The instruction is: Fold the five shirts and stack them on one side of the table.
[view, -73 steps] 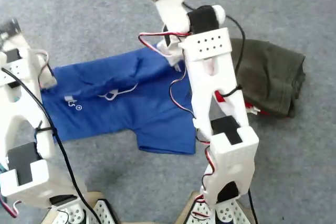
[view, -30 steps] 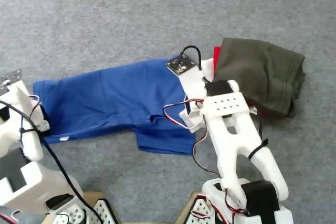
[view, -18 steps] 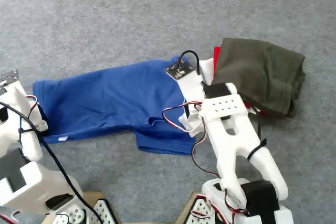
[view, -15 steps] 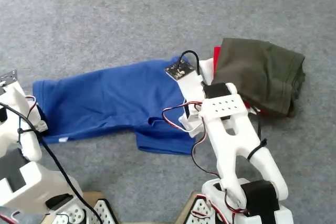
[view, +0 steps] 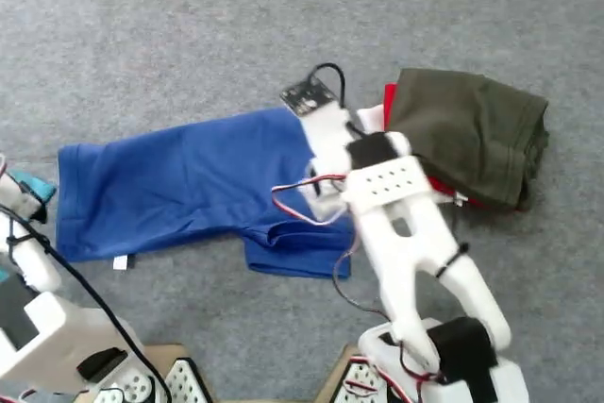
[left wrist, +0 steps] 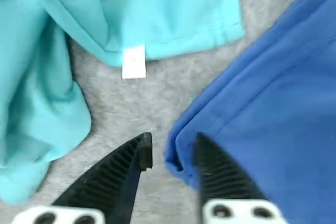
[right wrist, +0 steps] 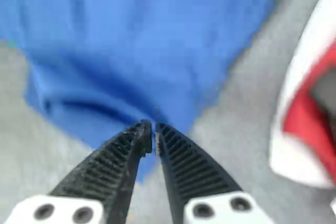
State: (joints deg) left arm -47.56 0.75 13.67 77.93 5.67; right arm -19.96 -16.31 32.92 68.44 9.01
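1. Blue shirt (view: 189,186) lies flat on the table (view: 189,35). It is a long band that runs from our left gripper (left wrist: 170,148) across to our right gripper (right wrist: 153,128).
2. Our left gripper is open a little, with a narrow gap. One end corner of the blue shirt sits right between its jaws and is not pinched yet.
3. A teal shirt (left wrist: 157,9) lies crumpled just past that gripper's tips, near the blue shirt.
4. Our right gripper hangs over the other end of the blue shirt. Its jaws are pressed almost together. No cloth is caught in them.
5. The pile (view: 467,139) of folded shirts, with a green one on top, lies just beyond the right gripper, on the side away from the blue shirt.
6. A sleeve (view: 297,254) sticks out of the band close to the right gripper, on the side toward that arm's base.
7. We think the next job is to fold the band end to end. Each arm has its own end closest. The left one looks ready to grab first.
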